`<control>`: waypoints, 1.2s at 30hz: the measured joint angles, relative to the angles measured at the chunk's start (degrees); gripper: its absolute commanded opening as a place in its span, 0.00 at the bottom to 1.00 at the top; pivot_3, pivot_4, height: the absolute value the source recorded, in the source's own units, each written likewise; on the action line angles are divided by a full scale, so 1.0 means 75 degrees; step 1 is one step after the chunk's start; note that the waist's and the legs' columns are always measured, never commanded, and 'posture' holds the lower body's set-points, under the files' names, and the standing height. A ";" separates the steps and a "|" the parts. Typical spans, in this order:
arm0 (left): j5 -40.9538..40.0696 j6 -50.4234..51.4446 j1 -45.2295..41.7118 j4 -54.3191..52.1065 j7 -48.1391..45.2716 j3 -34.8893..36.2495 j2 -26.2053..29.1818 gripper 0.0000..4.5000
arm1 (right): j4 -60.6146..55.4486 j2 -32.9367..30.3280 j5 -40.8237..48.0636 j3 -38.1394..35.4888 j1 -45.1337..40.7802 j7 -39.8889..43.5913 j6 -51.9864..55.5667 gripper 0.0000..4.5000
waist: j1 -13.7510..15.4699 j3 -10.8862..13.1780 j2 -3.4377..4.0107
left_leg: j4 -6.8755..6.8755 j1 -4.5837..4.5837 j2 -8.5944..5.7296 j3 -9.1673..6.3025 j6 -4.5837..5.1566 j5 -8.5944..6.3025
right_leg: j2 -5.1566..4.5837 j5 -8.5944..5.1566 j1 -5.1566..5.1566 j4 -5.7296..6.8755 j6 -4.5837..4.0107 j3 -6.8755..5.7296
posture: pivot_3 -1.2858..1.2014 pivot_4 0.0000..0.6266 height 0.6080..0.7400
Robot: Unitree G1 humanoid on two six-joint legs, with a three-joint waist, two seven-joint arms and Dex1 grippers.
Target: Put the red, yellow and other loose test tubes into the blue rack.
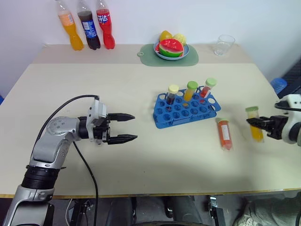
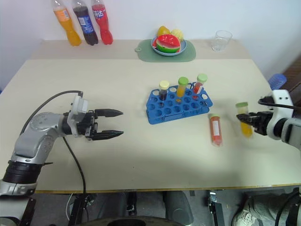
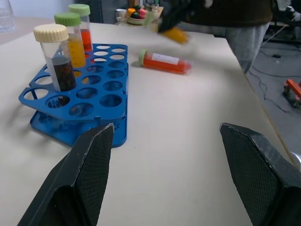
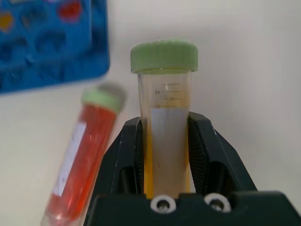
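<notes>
1. Right now the yellow tube (image 4: 163,127) is held up off the counter (image 1: 141,155), at about 3 o'clock from the blue rack (image 1: 186,110).
2. It looks small, light and stiff, with smooth plastic sides that could slip. I think the best place to hold it is the middle of its body, under the green cap, so the bottom end stays free to go into a hole.
3. The right gripper (image 1: 257,123) has its fingers squeezed tight on that yellow tube, one on each side.
4. The red tube (image 1: 225,134) lies flat on the counter, at about 4 o'clock from the rack and near it. It could roll if bumped.
5. The left gripper (image 1: 131,127) has its fingers spread wide. It holds nothing and sits at about 8 o'clock from the rack.
6. Three tubes already stand in the rack.
</notes>
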 measured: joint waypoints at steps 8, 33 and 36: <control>-0.0010 0.0024 0.0332 -0.0307 0.0156 0.0059 0.0041 0.83 | 0.2413 -0.0093 -0.1131 0.1703 -0.1407 0.1133 -0.1076 0.61 | 0.0036 0.0001 -0.0001 | 0.0005 -0.0005 -0.0007 -0.0001 0.0001 0.0000 | -0.0006 0.0000 0.0003 -0.0006 0.0002 0.0001 | 0.52 0.24 1.00; -0.0006 0.0041 0.0496 -0.0555 0.0473 0.0152 -0.0060 0.83 | -0.1955 0.0732 -0.0050 -0.0386 -0.0138 -0.0085 0.1938 0.99 | 0.0041 0.0003 0.0003 | 0.0002 -0.0007 -0.0004 -0.0001 0.0001 -0.0001 | -0.0007 0.0000 -0.0001 -0.0004 0.0003 -0.0001 | 0.52 0.24 1.00; -0.0003 0.0033 0.0492 -0.0504 0.0457 0.0128 -0.0097 0.83 | -0.2032 0.0781 0.0070 -0.0387 -0.0125 -0.0216 0.2119 0.99 | 0.0034 0.0003 0.0003 | 0.0002 -0.0007 -0.0004 -0.0002 0.0001 -0.0001 | -0.0006 0.0000 -0.0001 -0.0004 0.0003 -0.0002 | 0.52 0.24 1.00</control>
